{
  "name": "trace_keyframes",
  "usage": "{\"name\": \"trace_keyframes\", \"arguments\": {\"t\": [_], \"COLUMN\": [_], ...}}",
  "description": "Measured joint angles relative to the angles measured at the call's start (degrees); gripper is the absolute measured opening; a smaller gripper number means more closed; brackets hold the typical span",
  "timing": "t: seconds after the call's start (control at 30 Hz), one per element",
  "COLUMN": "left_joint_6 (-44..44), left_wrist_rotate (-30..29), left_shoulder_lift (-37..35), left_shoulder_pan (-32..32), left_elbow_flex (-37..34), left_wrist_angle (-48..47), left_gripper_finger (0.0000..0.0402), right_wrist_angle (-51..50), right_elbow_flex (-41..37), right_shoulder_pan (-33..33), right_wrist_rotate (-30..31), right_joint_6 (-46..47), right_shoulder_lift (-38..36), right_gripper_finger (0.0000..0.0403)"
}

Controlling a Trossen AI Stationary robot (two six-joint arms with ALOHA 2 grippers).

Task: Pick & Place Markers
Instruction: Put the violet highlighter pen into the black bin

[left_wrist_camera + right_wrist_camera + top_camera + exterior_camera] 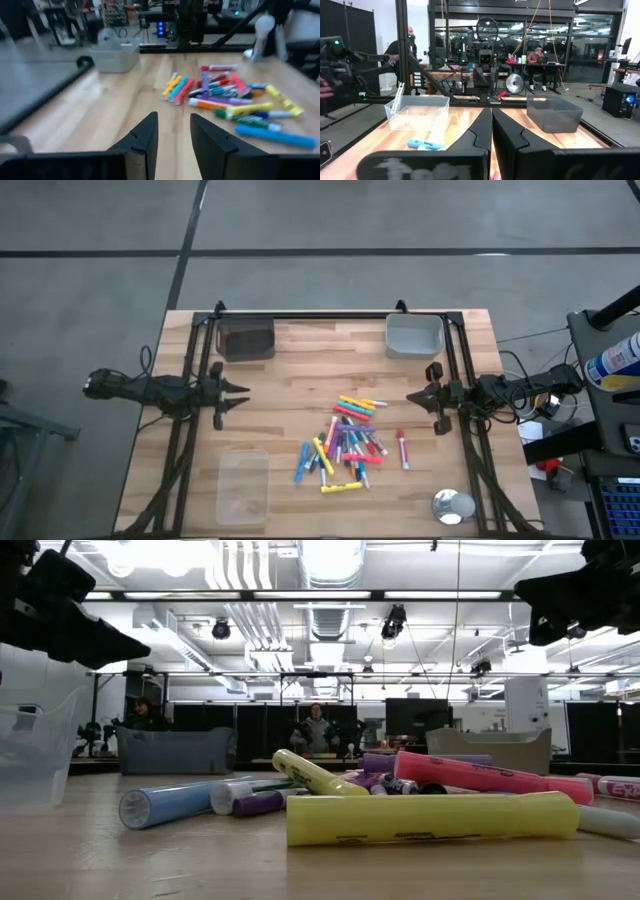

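Note:
The markers [345, 442] lie in a loose pile of mixed colours on the wooden table, right of centre; one red marker [403, 448] lies apart to the pile's right. In the low view the markers [400, 802] lie flat on their barrels, a yellow one nearest. My left gripper [242, 396] hovers left of the pile, open, pointing toward it; in its wrist view the gripper [174, 127] is short of the markers [225, 95]. My right gripper [412, 397] hovers right of the pile, shut [492, 120], touching nothing.
A dark bin [245, 337] stands at the far left and a grey bin [414, 335] at the far right. A clear bin [243, 487] sits near left, and a round shiny object [452, 506] near right. Black frame rails run along both sides. People sit in the room beyond.

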Motion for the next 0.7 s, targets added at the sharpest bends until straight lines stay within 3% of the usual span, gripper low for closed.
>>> {"name": "trace_keyframes", "arguments": {"t": [0.33,0.47,0.6,0.7], "left_joint_6": [1.5,-6.9,-24.7,-27.3], "left_wrist_rotate": [0.3,0.7,0.6,-0.4], "left_shoulder_lift": [0.0,0.0,0.0,0.1], "left_shoulder_pan": [0.0,0.0,0.0,0.0], "left_elbow_flex": [0.0,0.0,0.0,0.0], "left_wrist_angle": [0.3,1.0,1.7,2.4], "left_gripper_finger": [0.0108,0.0108,0.0108,0.0108], "right_wrist_angle": [-0.1,-0.4,0.2,0.7], "right_elbow_flex": [0.0,0.0,0.0,0.0], "right_shoulder_pan": [0.0,0.0,0.0,0.0], "right_wrist_rotate": [-1.1,0.1,4.0,4.0], "right_joint_6": [26.9,26.2,27.3,22.8], "right_shoulder_lift": [0.0,0.1,0.1,0.3], "right_gripper_finger": [0.0008,0.0008,0.0008,0.0009]}}
